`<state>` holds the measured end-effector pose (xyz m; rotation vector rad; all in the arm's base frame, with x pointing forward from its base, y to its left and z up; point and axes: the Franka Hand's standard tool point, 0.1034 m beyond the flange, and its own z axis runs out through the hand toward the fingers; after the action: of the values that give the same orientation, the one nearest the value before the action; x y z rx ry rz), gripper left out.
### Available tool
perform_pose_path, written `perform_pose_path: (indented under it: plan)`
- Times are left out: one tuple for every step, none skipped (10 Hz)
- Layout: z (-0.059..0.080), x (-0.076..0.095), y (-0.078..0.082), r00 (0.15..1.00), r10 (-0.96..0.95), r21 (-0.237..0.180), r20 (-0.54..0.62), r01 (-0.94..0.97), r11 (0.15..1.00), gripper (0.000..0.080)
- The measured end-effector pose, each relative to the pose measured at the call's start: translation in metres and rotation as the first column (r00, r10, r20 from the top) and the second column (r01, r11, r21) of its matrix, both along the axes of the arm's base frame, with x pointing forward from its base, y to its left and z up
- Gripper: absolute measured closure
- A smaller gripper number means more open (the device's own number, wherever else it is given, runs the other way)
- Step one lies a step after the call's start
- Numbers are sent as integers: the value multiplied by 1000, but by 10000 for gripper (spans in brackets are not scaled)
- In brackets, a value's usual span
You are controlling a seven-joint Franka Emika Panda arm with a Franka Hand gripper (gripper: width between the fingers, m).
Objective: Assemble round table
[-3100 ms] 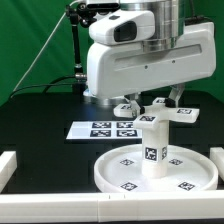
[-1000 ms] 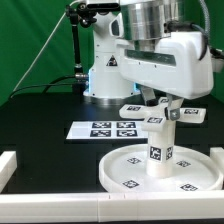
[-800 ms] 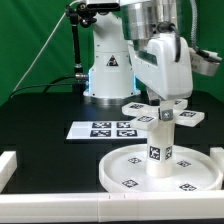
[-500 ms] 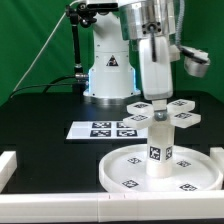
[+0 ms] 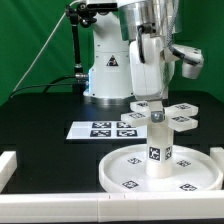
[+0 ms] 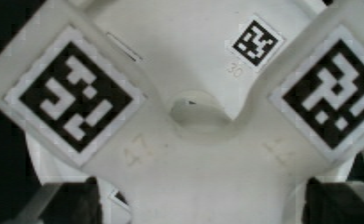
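The large round disc [image 5: 112, 172] lies at the front of the black table. The short thick cylinder [image 5: 156, 150] stands upright on its hub. The four-lobed cross piece [image 5: 182, 119] sits level on top of the cylinder. My gripper [image 5: 155, 103] comes straight down on the cross piece's middle and is shut on it. In the wrist view the cross piece [image 6: 188, 110] fills the picture with its tags, and it spans the gap between the dark fingers [image 6: 63, 205] of my gripper [image 6: 200, 206]. The joint between cross piece and cylinder is hidden.
The marker board [image 5: 103, 129] lies flat behind the disc, toward the exterior view's left. White rails [image 5: 8, 166] edge the black surface at the exterior view's left and right. The arm's base [image 5: 105, 75] stands at the back.
My wrist has turned about its vertical axis over the cylinder. The cross piece has turned with it, its lobes pointing differently, and it stays on the cylinder's top.
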<state>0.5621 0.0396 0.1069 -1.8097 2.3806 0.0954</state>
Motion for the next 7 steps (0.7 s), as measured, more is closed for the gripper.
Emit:
perform_pose_path:
  plan:
    - [7, 2, 1, 1000, 17, 4, 10, -17, 1000, 181]
    - [15, 4, 3, 999, 24, 10, 26, -24, 1000, 155]
    - [21, 5, 5, 999, 10, 24, 36, -10, 1000, 155]
    - [24, 6, 8, 999, 19, 27, 40, -20, 999, 151]
    - [23, 6, 8, 998, 50, 23, 43, -51, 998, 151]
    - [22, 6, 8, 998, 51, 23, 42, -52, 998, 151]
    - [22, 6, 9, 996, 81, 17, 45, -81, 997, 151]
